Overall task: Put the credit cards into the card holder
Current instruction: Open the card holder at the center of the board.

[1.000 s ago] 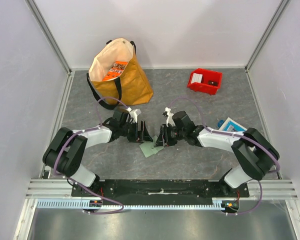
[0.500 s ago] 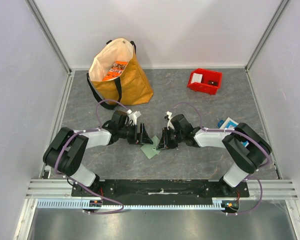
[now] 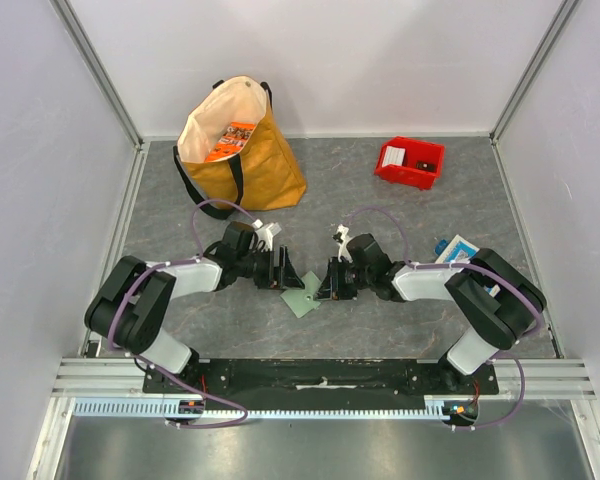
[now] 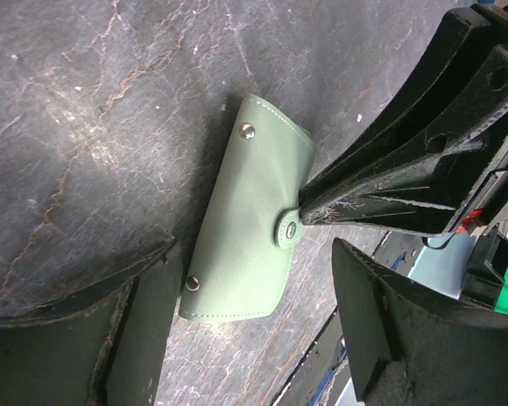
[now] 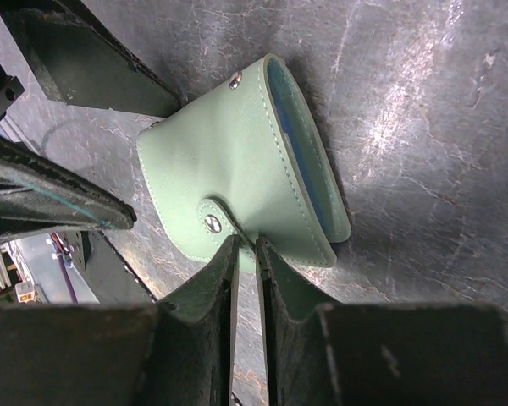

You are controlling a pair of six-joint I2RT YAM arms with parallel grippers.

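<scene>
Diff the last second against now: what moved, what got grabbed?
The right gripper closed on the green wallet at its snap strap, edging slightly back toward its base. The left gripper stayed open near the wallet. Wallet shifted slightly; tote bag and red bin did not visibly move.

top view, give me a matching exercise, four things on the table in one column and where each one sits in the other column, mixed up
Things:
1. pale-green folding card holder
2. red plastic bin
3. tan fabric tote bag
4. blue-and-white printed box

Places:
a. far side, left
b. centre, toward the near edge
c. near the right wall, midway back
d. far side, right

Pairs: 1-b, 2-d, 3-a, 4-c
</scene>
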